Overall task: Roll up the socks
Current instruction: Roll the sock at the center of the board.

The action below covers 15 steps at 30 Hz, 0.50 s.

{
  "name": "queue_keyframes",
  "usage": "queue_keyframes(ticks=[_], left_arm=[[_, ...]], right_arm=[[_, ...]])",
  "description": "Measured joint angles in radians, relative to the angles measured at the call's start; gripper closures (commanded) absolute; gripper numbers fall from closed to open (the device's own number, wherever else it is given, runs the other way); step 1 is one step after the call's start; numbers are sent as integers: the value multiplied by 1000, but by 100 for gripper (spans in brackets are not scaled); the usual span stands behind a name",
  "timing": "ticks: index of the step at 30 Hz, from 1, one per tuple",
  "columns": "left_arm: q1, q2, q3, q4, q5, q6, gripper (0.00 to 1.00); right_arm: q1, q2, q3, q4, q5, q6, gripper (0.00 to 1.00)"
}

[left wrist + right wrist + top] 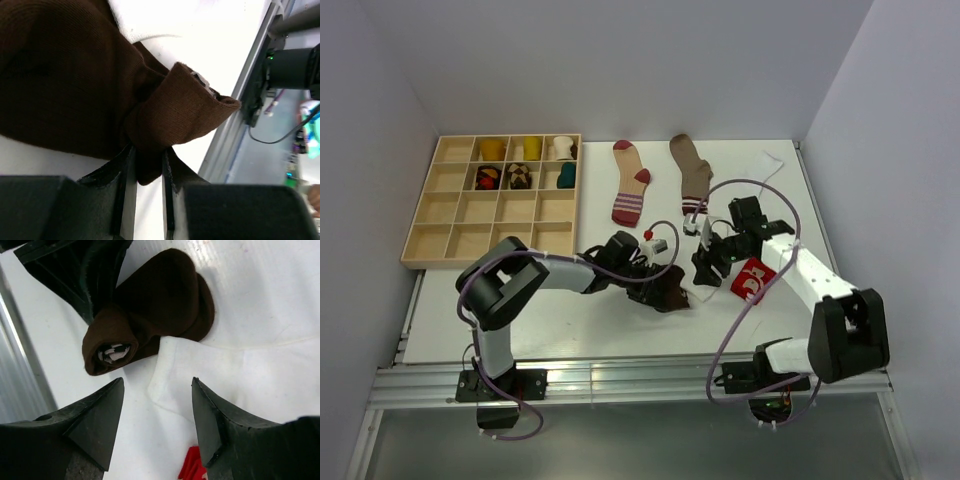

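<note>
Bulging dark brown sock (165, 295), rolled, pale stripes inside, left pincer (148, 151) pinching

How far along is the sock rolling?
Done: several rolled socks sit in the wooden tray. In hand: the left gripper pinches the dark brown sock, one end rolled; the right gripper hangs open over a white sock. Left: that white sock, a red sock, a pink striped sock and a tan sock lie unrolled.

no legible text, white marks on red sock (753, 280) unreadable
</note>
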Motion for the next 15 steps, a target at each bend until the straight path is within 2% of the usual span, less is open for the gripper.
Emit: queue_keyframes(ticks=[5,15], left_arm=[[5,30,60,-82,36,-59,100],[41,56,81,-155,117,-156,100]], right_arm=[[55,-136,-100,91,37,-34,34],[347,-389,-352,293,206,-40,33]])
